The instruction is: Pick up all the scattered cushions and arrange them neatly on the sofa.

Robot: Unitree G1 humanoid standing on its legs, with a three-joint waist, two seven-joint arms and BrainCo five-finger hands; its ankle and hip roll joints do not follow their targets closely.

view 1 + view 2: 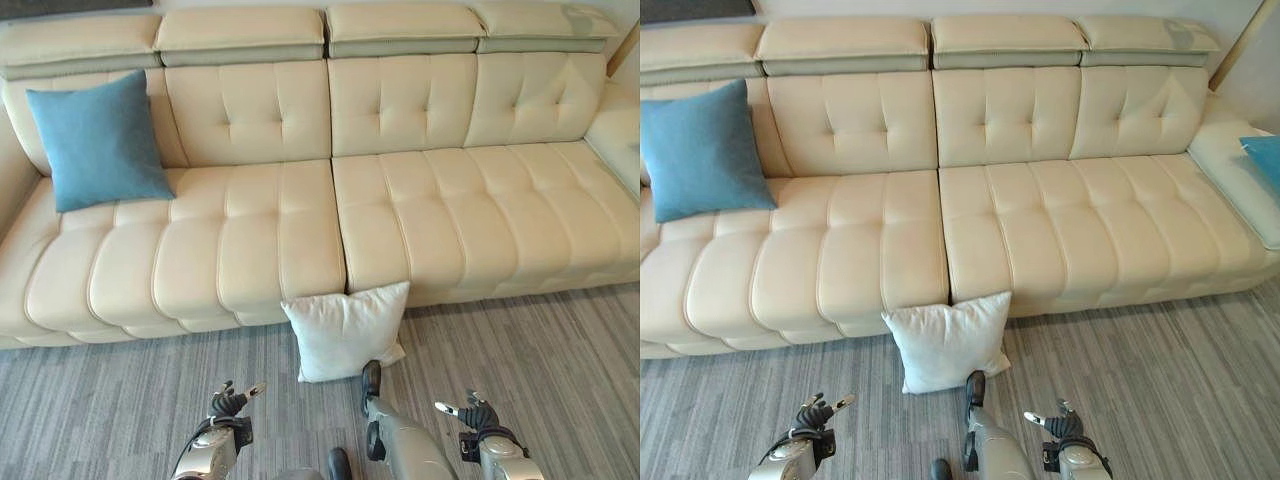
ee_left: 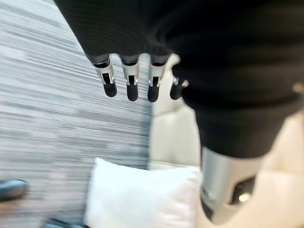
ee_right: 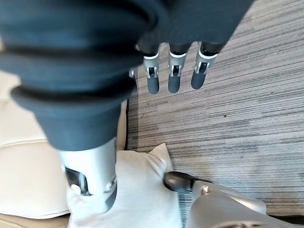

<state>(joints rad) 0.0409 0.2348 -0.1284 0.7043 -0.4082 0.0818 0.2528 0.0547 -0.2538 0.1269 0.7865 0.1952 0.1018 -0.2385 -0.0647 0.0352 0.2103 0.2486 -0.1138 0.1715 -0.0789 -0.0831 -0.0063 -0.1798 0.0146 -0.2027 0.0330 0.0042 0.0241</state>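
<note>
The white cushion point(image 1: 345, 331) stands on its edge on the grey striped carpet point(image 1: 540, 360), leaning against the front of the cream sofa point(image 1: 440, 210) just below the seam between the two seat sections. It is apart from both of my robot hands, a little ahead of them and between them. A blue cushion point(image 1: 98, 140) already sits on the sofa at its left end, propped upright against the backrest. At the far right, on the sofa's side section, the corner of another blue cushion point(image 1: 1265, 155) shows. My left robot hand point(image 1: 230, 402) hangs low over the carpet at the near left, released, its fingers point(image 2: 130, 88) straight and relaxed and holding nothing; past them I see the carpet and the white cushion against the sofa base. My right robot hand point(image 1: 475, 412) hangs at the near right over the carpet, likewise released, its fingers point(image 3: 173, 80) extended and empty, with the white cushion and the sofa's edge beyond my thumb point(image 3: 92, 185).
</note>
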